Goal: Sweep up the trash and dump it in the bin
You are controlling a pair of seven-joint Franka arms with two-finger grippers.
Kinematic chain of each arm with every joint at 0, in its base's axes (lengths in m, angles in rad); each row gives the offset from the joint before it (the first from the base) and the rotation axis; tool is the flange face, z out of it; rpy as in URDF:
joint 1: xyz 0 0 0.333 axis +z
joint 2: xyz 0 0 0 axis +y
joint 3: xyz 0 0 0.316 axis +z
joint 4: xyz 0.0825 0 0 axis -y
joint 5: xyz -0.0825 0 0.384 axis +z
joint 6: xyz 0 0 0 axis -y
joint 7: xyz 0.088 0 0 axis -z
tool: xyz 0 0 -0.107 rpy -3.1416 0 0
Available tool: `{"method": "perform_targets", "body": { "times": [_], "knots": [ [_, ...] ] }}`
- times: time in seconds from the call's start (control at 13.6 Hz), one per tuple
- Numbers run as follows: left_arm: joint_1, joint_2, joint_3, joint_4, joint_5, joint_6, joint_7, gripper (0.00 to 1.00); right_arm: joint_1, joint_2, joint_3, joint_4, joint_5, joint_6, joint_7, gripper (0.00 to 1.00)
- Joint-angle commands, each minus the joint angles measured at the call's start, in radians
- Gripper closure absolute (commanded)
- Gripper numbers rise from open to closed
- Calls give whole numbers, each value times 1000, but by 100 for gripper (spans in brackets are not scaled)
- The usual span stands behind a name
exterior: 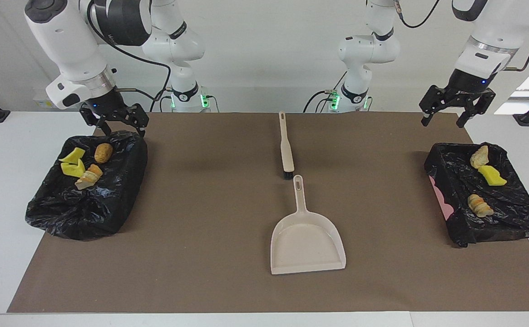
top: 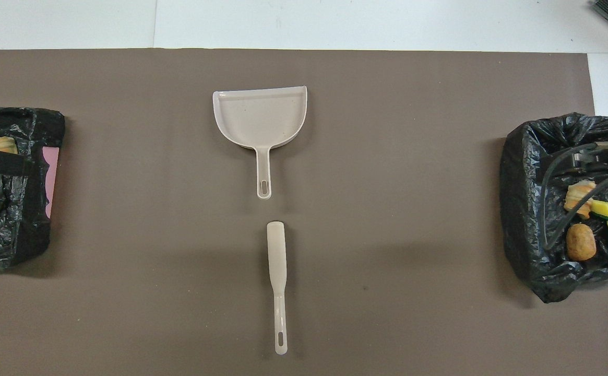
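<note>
L gripper (exterior: pixel 446 119) up in the air, jaws wide, holding nothing, over the mat's corner by its bin (exterior: pixel 514 218). R gripper (exterior: pixel 120 128) same, spread and empty, at the rim of the other bin (exterior: pixel 87 213). Trash (exterior: pixel 87 175) lies in both bins. Brush (exterior: pixel 286 150) & dustpan (exterior: pixel 307 236) mid-mat.

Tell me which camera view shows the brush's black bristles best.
The facing view: the brush lies on the brown mat with its black bristles showing at the end toward the dustpan. The overhead view shows only the beige back and handle of the brush; the bristles are hidden underneath.
</note>
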Motion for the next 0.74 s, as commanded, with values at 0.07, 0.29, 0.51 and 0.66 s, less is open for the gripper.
{"method": "perform_targets", "body": {
  "times": [0.07, 0.29, 0.51, 0.66],
  "knots": [
    [20, 58, -2, 121, 15, -110, 146, 0, -8, 19, 5, 25, 15, -16, 18, 0],
    [22, 44, 4, 99, 14, -107, 143, 0, -7, 17, 7, 24, 12, -19, 12, 0],
    [23, 44, 4, 98, 15, -107, 140, 0, -7, 17, 7, 24, 11, -19, 12, 0],
    [22, 44, 4, 98, 15, -107, 140, 0, -7, 17, 7, 24, 11, -18, 10, 0]
  ]
}}
